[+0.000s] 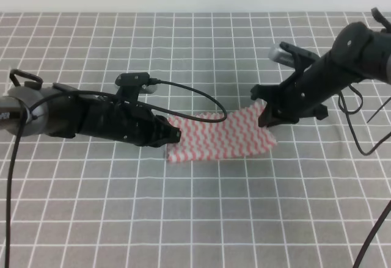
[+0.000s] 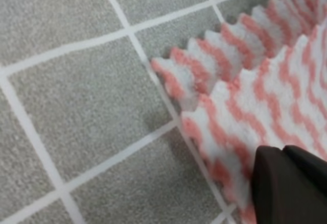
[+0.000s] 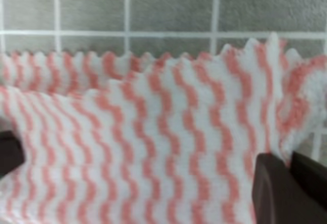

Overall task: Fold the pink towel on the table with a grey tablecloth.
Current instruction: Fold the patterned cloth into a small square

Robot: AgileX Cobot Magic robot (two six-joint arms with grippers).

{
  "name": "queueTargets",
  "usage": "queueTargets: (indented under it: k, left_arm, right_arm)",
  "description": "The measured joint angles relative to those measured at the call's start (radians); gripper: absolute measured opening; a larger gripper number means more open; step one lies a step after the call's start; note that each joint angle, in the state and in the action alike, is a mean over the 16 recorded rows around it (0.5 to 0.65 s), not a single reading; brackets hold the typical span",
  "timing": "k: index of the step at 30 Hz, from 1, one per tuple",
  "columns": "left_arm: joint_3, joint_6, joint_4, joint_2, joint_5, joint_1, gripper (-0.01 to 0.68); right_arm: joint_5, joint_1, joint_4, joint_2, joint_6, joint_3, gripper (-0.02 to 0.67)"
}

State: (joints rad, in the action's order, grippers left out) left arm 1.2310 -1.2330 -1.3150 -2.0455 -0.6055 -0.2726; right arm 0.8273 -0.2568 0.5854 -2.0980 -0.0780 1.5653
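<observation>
The pink towel [image 1: 223, 135] lies on the table with a grey tablecloth [image 1: 195, 219], near the middle, as a flat strip in two layers. My left gripper [image 1: 176, 136] is at the towel's left end. In the left wrist view one dark finger [image 2: 288, 183] rests over the towel [image 2: 265, 81] at its layered corner. My right gripper [image 1: 264, 114] is at the towel's slightly raised right corner. Its two fingers [image 3: 286, 188] stand wide apart at the frame's sides, with the towel [image 3: 153, 132] spread between them. Both grippers look open.
Black cables [image 1: 195, 97] loop from the left arm over the cloth just behind the towel. More cables [image 1: 366, 140] hang from the right arm at the right edge. The grid-printed cloth stretches out on all sides of the towel.
</observation>
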Motion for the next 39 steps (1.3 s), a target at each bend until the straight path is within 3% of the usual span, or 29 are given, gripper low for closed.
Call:
queueTargets:
  k: [16, 25, 39]
  left_arm:
    - [0.002, -0.001, -0.011, 0.001, -0.025, 0.0, -0.002]
    - [0.016, 0.003, -0.023, 0.008, -0.075, 0.019, -0.002]
    - [0.032, 0.026, -0.009, 0.013, -0.157, 0.075, -0.002]
  right_arm:
    - [-0.013, -0.074, 0.217, -0.005, -0.137, 0.04, -0.011]
    - [-0.078, -0.13, 0.23, -0.011, -0.142, 0.041, -0.011]
    - [-0.089, -0.139, 0.232, -0.012, -0.142, 0.041, -0.011]
